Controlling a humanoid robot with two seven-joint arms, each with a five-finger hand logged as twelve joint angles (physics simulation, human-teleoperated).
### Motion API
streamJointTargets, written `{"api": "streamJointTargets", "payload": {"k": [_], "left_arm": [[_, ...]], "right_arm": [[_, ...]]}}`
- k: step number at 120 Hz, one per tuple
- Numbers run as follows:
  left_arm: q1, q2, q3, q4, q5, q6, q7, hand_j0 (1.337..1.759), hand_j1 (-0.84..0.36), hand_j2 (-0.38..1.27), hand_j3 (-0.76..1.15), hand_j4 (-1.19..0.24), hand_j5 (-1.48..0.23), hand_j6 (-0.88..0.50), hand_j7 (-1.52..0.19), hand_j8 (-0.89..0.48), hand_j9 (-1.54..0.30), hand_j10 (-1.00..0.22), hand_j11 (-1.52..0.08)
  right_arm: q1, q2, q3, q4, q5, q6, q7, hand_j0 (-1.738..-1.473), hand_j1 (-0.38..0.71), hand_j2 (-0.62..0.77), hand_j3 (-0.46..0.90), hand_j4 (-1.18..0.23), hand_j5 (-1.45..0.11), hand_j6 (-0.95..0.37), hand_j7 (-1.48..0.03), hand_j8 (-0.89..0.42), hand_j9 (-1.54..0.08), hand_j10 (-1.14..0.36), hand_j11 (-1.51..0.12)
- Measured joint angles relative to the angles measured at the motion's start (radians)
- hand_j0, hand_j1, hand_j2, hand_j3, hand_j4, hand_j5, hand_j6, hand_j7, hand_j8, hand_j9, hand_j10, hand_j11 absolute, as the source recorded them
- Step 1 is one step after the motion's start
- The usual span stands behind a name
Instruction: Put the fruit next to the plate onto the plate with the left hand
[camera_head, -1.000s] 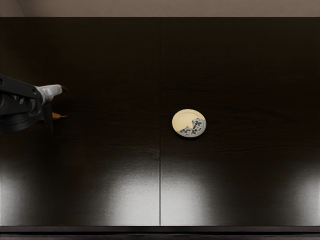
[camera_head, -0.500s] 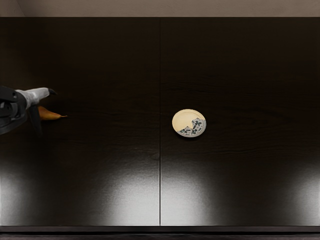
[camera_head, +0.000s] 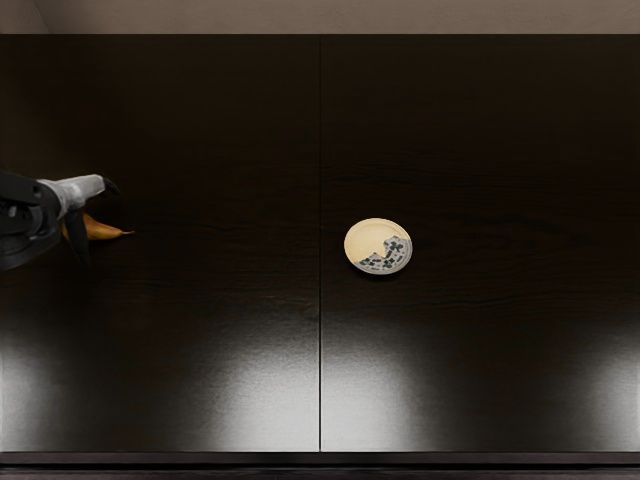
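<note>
Left hand (camera_head: 58, 205) moved a bit closer over the fruit (camera_head: 103, 231), fingers spread, holding nothing, plate (camera_head: 362, 238) well apart.

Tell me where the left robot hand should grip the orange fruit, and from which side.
Probably grip the fruit at its thick end, nearest the left robot hand, coming down from above. It lies flat, tapering to a thin tip toward the plate.
</note>
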Motion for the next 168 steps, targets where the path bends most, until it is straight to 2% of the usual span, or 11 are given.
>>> {"api": "streamJointTargets", "payload": {"k": [37, 77, 116, 117, 118, 120, 123, 139, 168], "left_arm": [[0.006, 0.000, -0.006, 0.007, -0.001, 0.002, 0.000, 1.658, 0.09, 0.04, 0.00, -0.22, -0.28, -0.22, -0.28, -0.22, -0.28, -0.22, -0.28], [0.006, 0.000, -0.007, 0.008, -0.003, -0.019, 0.001, 1.658, -0.05, 0.07, 0.00, -0.33, -0.43, -0.33, -0.43, -0.33, -0.43, -0.33, -0.43], [0.012, 0.003, -0.002, 0.009, -0.005, -0.021, 0.001, 1.658, -0.09, 0.07, 0.00, -0.36, -0.47, -0.36, -0.47, -0.36, -0.47, -0.36, -0.47], [0.015, 0.003, -0.002, 0.009, -0.005, -0.020, 0.001, 1.658, -0.09, 0.07, 0.00, -0.37, -0.47, -0.33, -0.53, -0.36, -0.47, -0.36, -0.47], [0.019, 0.003, -0.002, 0.009, -0.003, -0.019, 0.000, 1.658, -0.09, 0.07, 0.00, -0.37, -0.46, -0.23, -0.65, -0.36, -0.47, -0.36, -0.47], [0.023, 0.003, -0.002, 0.012, -0.003, -0.019, -0.002, 1.658, -0.09, 0.07, 0.00, -0.38, -0.45, -0.17, -0.72, -0.32, -0.53, -0.36, -0.47], [0.026, 0.003, -0.003, 0.017, -0.003, -0.019, -0.004, 1.658, -0.09, 0.07, 0.00, -0.38, -0.45, -0.17, -0.77, -0.31, -0.56, -0.37, -0.47], [0.026, 0.004, 0.000, 0.030, -0.013, -0.020, 0.000, 1.658, -0.09, 0.07, 0.00, -0.38, -0.47, -0.28, -0.64, -0.34, -0.53, -0.37, -0.48], [0.026, 0.009, 0.002, 0.036, -0.020, -0.021, 0.001, 1.658, -0.09, 0.07, 0.00, -0.37, -0.48, -0.34, -0.53, -0.36, -0.50, -0.37, -0.48]], "right_arm": [[0.000, 0.000, 0.000, 0.000, 0.000, 0.000, 0.000, -1.658, -0.34, 0.00, 0.00, -0.01, -0.01, -0.01, -0.01, -0.01, -0.01, -0.01, -0.01], [0.000, 0.000, 0.000, 0.000, 0.000, 0.000, 0.000, -1.658, -0.34, 0.00, 0.00, -0.01, -0.01, -0.01, -0.01, -0.01, -0.01, -0.01, -0.01], [0.000, 0.000, 0.000, 0.000, 0.000, 0.000, 0.000, -1.658, -0.34, 0.00, 0.00, -0.01, -0.01, -0.01, -0.01, -0.01, -0.01, -0.01, -0.01], [0.000, 0.000, 0.000, 0.000, 0.000, 0.000, 0.000, -1.658, -0.34, 0.00, 0.00, -0.01, -0.01, -0.01, -0.01, -0.01, -0.01, -0.01, -0.01], [0.000, 0.000, 0.000, 0.000, 0.000, 0.000, 0.000, -1.658, -0.34, 0.00, 0.00, -0.01, -0.01, -0.01, -0.01, -0.01, -0.01, -0.01, -0.01], [0.000, 0.000, 0.000, 0.000, 0.000, 0.000, 0.000, -1.658, -0.34, 0.00, 0.00, -0.01, -0.01, -0.01, -0.01, -0.01, -0.01, -0.01, -0.01], [0.000, 0.000, 0.000, 0.000, 0.000, 0.000, 0.000, -1.658, -0.34, 0.00, 0.00, -0.01, -0.01, -0.01, -0.01, -0.01, -0.01, -0.01, -0.01], [0.000, 0.000, 0.000, 0.000, 0.000, 0.000, 0.000, -1.658, -0.34, 0.00, 0.00, -0.01, -0.01, -0.01, -0.01, -0.01, -0.01, -0.01, -0.01], [0.000, 0.000, 0.000, 0.000, 0.000, 0.000, 0.000, -1.658, -0.34, 0.00, 0.00, -0.01, -0.01, -0.01, -0.01, -0.01, -0.01, -0.01, -0.01]]}}
